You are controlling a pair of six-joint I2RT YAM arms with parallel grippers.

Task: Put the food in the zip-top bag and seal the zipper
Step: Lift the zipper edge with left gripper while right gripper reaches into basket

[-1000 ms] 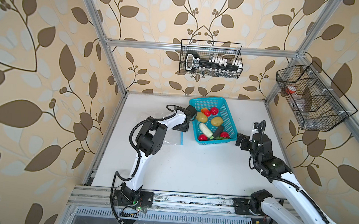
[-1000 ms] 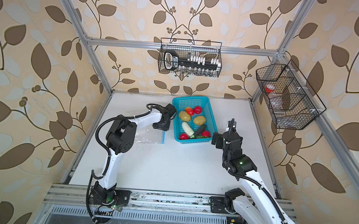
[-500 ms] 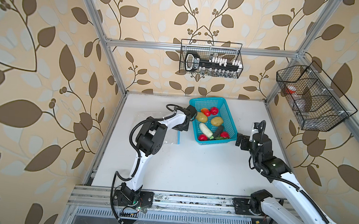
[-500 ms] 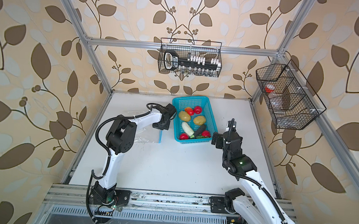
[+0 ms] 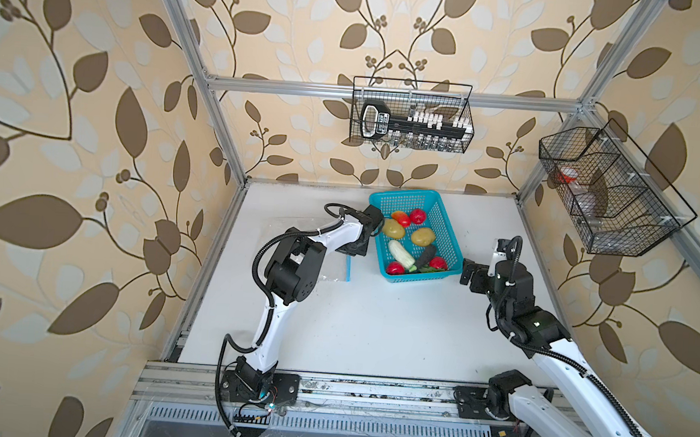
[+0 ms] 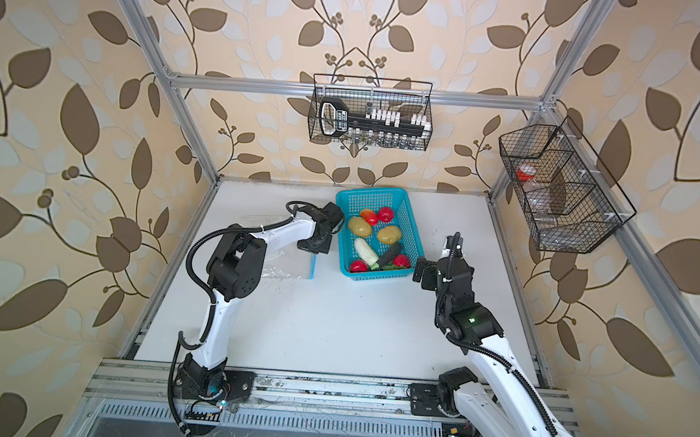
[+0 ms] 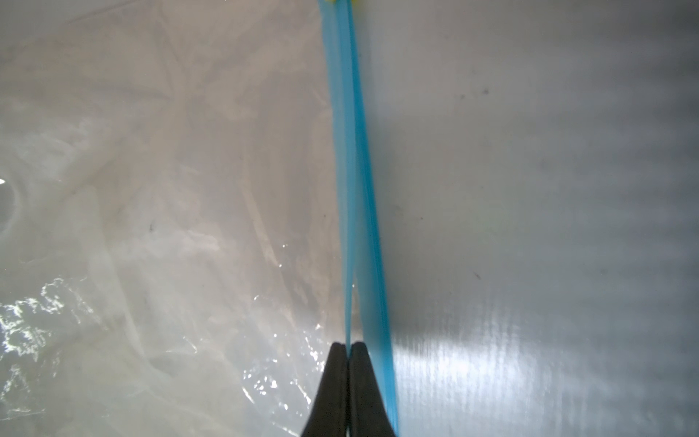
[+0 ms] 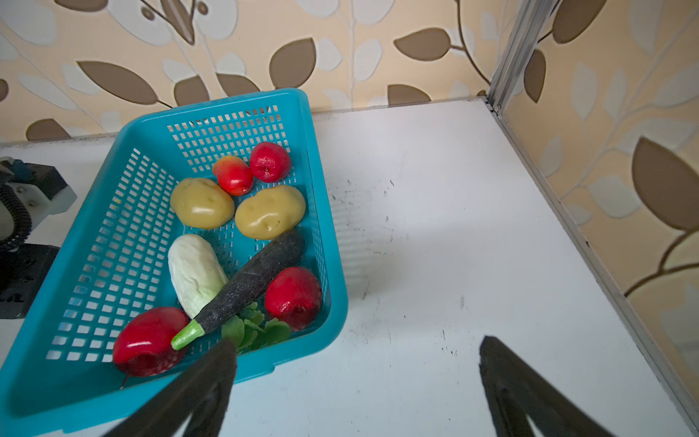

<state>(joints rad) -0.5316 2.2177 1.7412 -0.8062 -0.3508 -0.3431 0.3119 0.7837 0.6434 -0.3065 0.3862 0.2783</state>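
Observation:
The clear zip-top bag (image 5: 328,270) (image 7: 151,227) lies flat on the white table, left of the basket and partly under my left arm. Its blue zipper (image 5: 348,267) (image 7: 350,151) runs along the edge facing the basket, and a bit of yellow slider (image 7: 333,1) shows at the far end. My left gripper (image 5: 354,249) (image 7: 347,345) is shut on one thin blue lip of the zipper; the other lip lies on the table. The food (image 5: 411,244) (image 8: 234,242) all sits in the turquoise basket. My right gripper (image 5: 468,272) (image 8: 355,348) hangs open and empty by the basket's near right corner.
The turquoise basket (image 5: 404,193) (image 8: 212,106) stands at the back middle of the table. Black wire baskets hang on the back wall (image 5: 411,115) and the right wall (image 5: 608,189). Aluminium frame posts (image 5: 220,136) bound the table, and a rail (image 5: 371,389) runs along its front edge.
My left gripper has closed onto the zipper's blue lip, and the bag's blue edge has shifted slightly to the left. The right arm has moved slightly to the right.

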